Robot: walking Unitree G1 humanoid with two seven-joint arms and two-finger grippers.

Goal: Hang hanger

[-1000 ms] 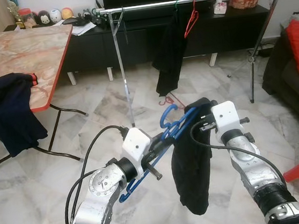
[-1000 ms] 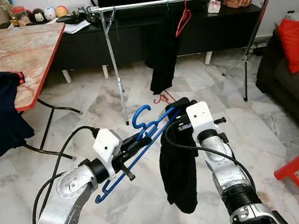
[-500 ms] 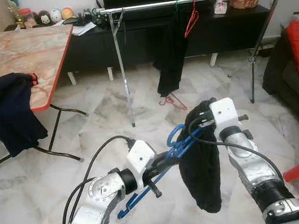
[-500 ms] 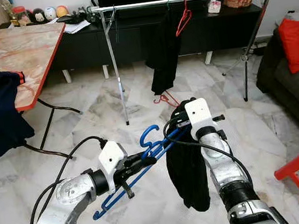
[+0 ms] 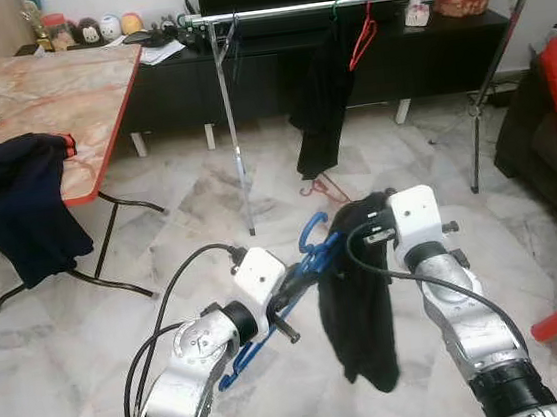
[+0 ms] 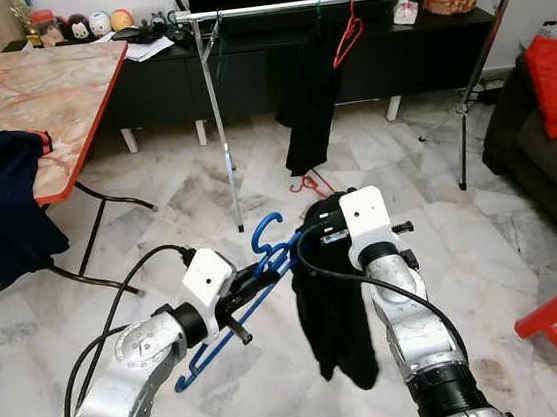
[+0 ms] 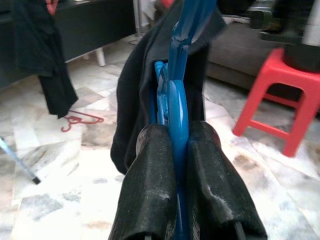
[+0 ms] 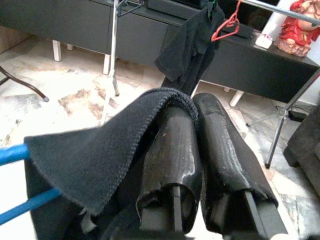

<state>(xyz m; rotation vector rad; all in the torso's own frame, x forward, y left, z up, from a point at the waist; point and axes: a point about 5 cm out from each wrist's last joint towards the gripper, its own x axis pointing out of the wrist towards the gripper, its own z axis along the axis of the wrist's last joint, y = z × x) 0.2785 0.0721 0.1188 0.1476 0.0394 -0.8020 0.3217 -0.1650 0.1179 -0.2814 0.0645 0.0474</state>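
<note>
The task is at its middle part, as I judge it: the blue hanger (image 5: 296, 277) is in the air in front of the robot, well apart from the clothes rail (image 5: 366, 0) and much lower than its bar, so the carrying to the rail and the hooking are left to do. The left gripper (image 7: 172, 150) has its two fingers pressed together on the blue hanger. The right gripper (image 8: 200, 150) has its fingers nearly together with a fold of the black garment (image 5: 354, 300) pinched between them; this garment hangs over the hanger's far end. Counting the things: one blue hanger in the grippers, one red hanger (image 5: 361, 34) on the rail, one more red hanger (image 5: 325, 189) on the floor under the rail. One dark garment (image 5: 318, 93) already hangs on the rail beside the red hanger, and one dark cloth (image 5: 25, 212) lies over the edge of the table (image 5: 34, 95), far left of the rail.
</note>
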